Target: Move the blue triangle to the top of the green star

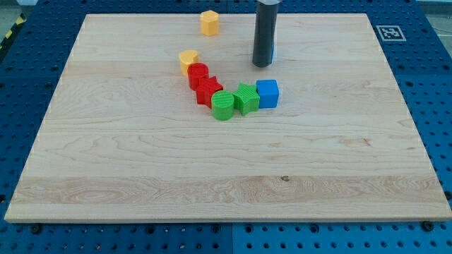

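My tip (262,65) rests on the board near the view's top, right of centre. A blue sliver (272,51) shows just past the rod's right side; it looks like the blue triangle, mostly hidden behind the rod. The green star (246,97) lies below the tip, toward the view's bottom and slightly left, about a block's width from it. It sits between a green cylinder (223,104) on its left and a blue cube (268,93) on its right, touching both.
A red star (207,90), a red cylinder (198,74) and a yellow heart (188,60) continue the curved row up and left from the green cylinder. A yellow hexagon (210,22) stands alone near the top edge. The wooden board (106,176) lies on a blue pegboard.
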Tool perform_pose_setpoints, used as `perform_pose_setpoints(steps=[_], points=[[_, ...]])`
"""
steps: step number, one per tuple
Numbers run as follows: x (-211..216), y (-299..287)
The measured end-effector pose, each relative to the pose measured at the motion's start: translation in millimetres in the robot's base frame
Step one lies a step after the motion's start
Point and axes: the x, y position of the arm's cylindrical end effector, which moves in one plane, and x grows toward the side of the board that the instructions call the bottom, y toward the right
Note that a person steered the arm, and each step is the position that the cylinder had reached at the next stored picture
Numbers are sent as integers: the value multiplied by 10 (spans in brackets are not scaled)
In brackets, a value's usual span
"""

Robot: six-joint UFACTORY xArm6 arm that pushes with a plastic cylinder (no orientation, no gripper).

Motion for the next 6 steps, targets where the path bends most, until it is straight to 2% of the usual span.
perform_pose_setpoints(steps=[1,3,5,6], points=[[81,172],[-246,315],[-269,-145],[-252,-198]])
